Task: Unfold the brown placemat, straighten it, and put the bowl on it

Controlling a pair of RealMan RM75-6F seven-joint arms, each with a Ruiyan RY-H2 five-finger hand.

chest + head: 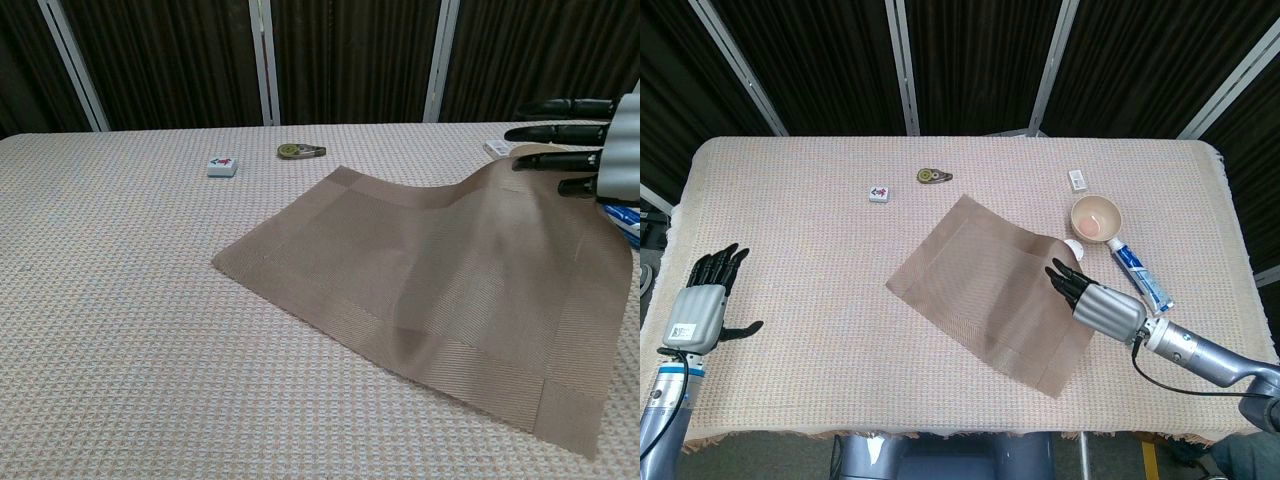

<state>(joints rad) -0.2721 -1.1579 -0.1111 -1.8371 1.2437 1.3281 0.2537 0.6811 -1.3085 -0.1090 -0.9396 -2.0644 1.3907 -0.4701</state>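
Observation:
The brown placemat lies unfolded and skewed across the middle of the table. Its right side is raised off the cloth, as the chest view shows on the placemat. My right hand holds that raised edge, fingers stretched over the top; in the chest view the right hand is cut off by the frame's right edge. The beige bowl stands upright just beyond the hand, apart from the mat. Near the table's left front edge my left hand hovers with fingers spread, holding nothing.
A mahjong tile and a round tape measure lie at the back. A toothpaste tube, a white cap half under the mat, and a small white box sit around the bowl.

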